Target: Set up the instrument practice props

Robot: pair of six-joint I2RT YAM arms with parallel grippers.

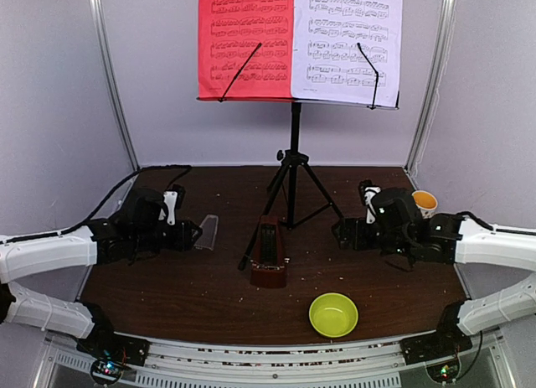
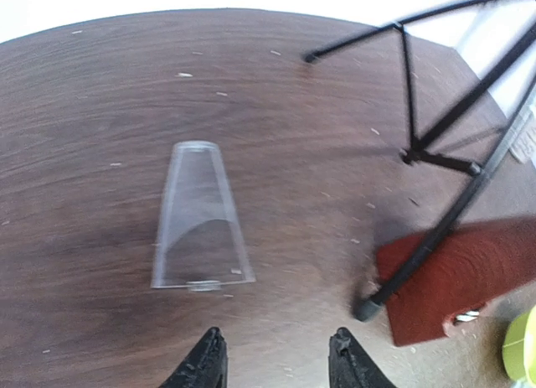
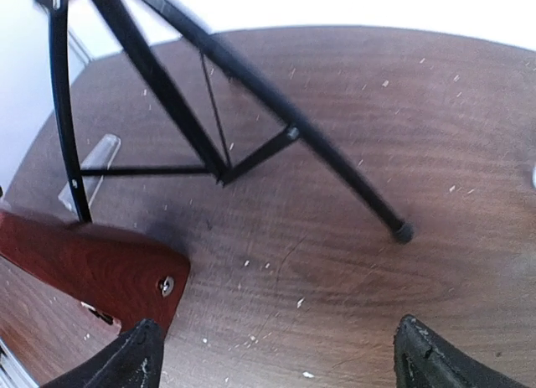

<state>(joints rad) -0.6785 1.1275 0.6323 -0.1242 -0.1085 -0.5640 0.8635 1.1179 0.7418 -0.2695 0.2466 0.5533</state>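
The black music stand [image 1: 294, 166] stands on tripod legs at the table's back middle. A red sheet [image 1: 245, 40] and a white sheet [image 1: 347, 40] rest on its desk under two wire holders. The brown metronome [image 1: 269, 252] stands in front of the tripod, without its cover. The clear cover [image 1: 207, 231] lies flat on the table to its left, and shows in the left wrist view [image 2: 199, 220]. My left gripper [image 2: 276, 363] is open and empty just short of the cover. My right gripper [image 3: 280, 359] is wide open and empty, right of the metronome [image 3: 79, 266].
A yellow-green bowl [image 1: 333, 313] sits near the front edge, right of centre. A mug [image 1: 425, 203] stands behind my right arm at the far right. The tripod legs [image 2: 435, 237] spread across the table between the two grippers. White crumbs dot the dark wood table [image 1: 167, 283].
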